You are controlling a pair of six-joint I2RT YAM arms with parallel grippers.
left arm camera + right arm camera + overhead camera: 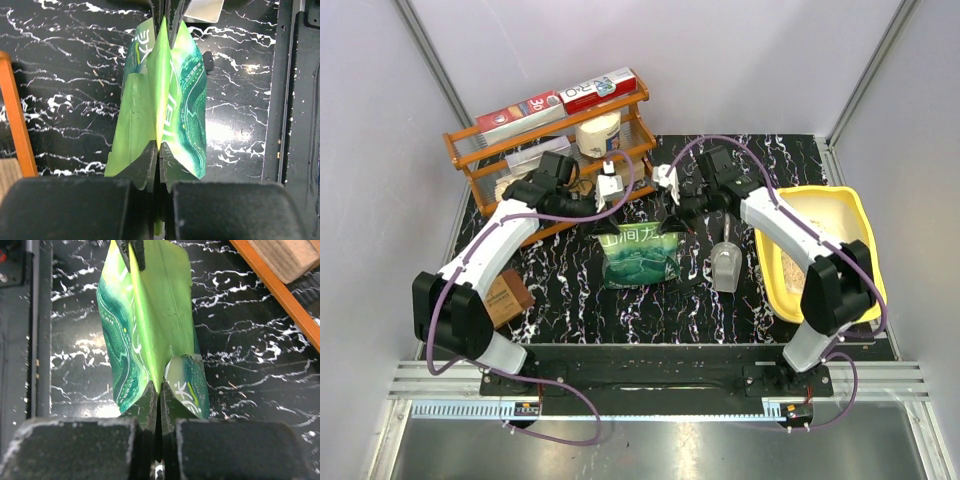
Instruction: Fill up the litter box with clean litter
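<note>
On the black, white-veined bench (570,290), the green pouch (640,255) sits mid-bench, its top edge pinched at the left end by the left gripper (159,147) and at the right end by the right gripper (159,387), each pressed tight on the film. Right of it, past a grey scoop (726,268), the yellow litter box (857,212) holds pale clean litter (818,213), its near part hidden by the right arm. Plain grey walls (670,60) close 3 sides, and an orange rack (14,115) stands far left, its boxes' print partly large enough to read.
</note>
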